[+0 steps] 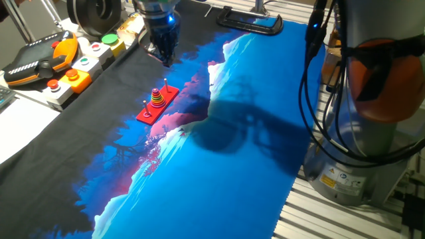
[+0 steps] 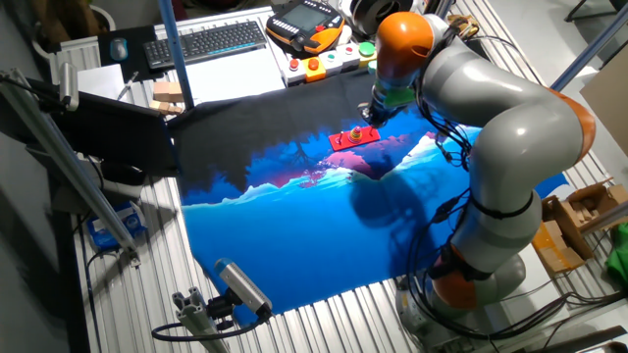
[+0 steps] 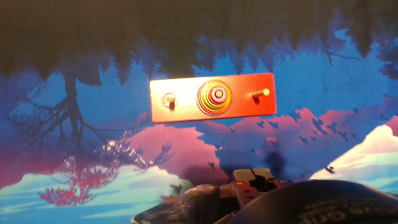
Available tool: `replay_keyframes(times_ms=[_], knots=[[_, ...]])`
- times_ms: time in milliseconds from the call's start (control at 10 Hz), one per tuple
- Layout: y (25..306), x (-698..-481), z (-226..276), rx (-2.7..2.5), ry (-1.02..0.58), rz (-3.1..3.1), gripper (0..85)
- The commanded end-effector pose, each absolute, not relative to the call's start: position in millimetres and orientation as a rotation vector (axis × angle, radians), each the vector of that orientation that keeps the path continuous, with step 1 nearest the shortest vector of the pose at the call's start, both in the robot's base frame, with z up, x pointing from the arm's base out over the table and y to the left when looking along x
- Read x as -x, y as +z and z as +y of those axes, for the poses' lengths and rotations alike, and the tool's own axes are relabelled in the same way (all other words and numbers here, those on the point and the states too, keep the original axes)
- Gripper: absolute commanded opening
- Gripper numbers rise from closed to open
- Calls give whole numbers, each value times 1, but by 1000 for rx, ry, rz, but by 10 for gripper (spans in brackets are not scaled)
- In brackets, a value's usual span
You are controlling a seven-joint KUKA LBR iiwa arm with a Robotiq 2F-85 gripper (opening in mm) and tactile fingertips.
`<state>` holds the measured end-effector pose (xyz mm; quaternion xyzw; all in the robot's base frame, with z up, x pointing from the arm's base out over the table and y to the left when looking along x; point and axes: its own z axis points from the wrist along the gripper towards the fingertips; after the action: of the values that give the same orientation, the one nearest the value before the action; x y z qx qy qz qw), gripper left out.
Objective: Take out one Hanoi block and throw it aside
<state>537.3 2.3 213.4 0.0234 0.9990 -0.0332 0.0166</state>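
The Hanoi set is a red base [image 1: 147, 114] with three pegs, lying on the printed blue cloth. A stack of coloured rings [image 1: 157, 98] sits on its middle peg, a small ring sits on one outer peg, and the other is bare. In the hand view the base [image 3: 186, 115] lies across the upper middle with the rings [image 3: 214, 96] seen from above. It also shows in the other fixed view [image 2: 353, 138]. My gripper [image 1: 165, 56] hangs above the cloth behind the set, apart from it. Its fingers [image 3: 244, 178] look pressed together with nothing between them.
A button box [image 1: 83, 65] and an orange teach pendant [image 1: 33, 63] lie at the table's left edge. A black clamp [image 1: 249, 23] sits at the back. A keyboard [image 2: 206, 41] lies beyond the cloth. My arm's base [image 1: 372, 99] stands at the right.
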Motion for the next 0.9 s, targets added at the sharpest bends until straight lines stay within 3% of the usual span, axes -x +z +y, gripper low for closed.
replay_keyframes(times_ms=[0,800], knots=[[210,-541,2,-72,-99,3106,7],[185,-565,-2,-147,-55,3086,7]])
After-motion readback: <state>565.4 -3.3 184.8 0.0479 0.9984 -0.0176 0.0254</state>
